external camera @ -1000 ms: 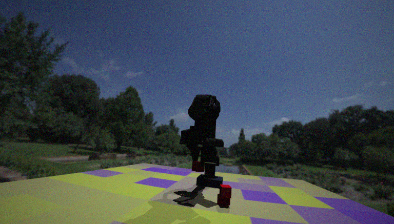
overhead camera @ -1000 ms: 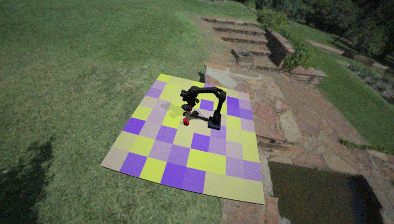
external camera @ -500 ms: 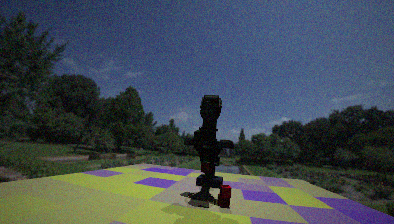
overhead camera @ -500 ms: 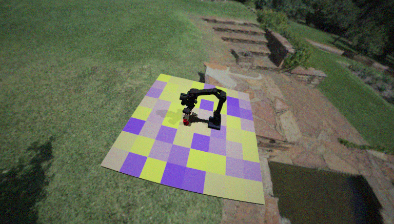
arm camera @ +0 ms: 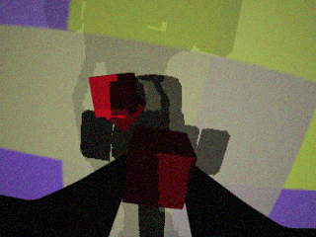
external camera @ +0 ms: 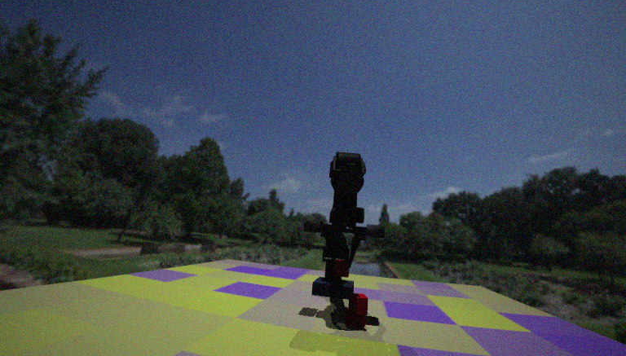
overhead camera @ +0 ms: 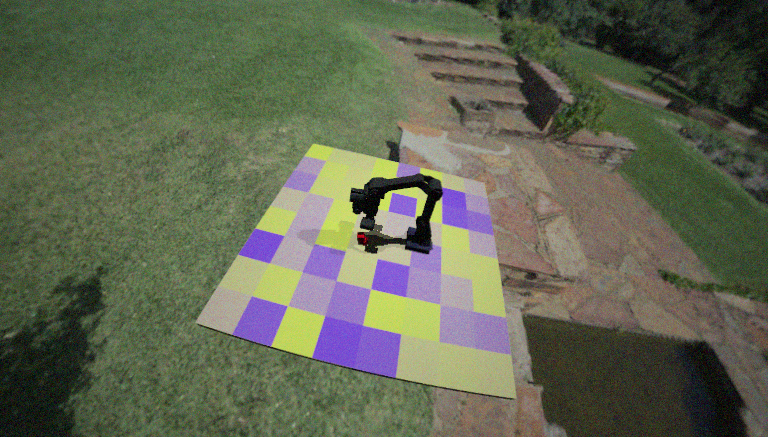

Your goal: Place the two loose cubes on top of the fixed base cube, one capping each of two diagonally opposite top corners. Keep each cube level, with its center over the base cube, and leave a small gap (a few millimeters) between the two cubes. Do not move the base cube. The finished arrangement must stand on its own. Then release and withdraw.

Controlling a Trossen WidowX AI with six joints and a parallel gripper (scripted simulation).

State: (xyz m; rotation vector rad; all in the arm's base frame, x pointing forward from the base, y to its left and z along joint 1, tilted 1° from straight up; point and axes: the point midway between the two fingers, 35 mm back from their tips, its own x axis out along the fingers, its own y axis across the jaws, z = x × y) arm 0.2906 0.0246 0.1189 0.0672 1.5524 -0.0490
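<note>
Dark red cube clamped in black parallel-jaw gripper, raised above bright red cube on checkered mat

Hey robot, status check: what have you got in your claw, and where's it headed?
Gripper shut on a red cube, held aloft. Stack below: red cube already capping the dark base cube. Nothing in the way.

Outdoor garden setting: lawn, stone steps, trees; checkered surface laid on the grass.
</note>
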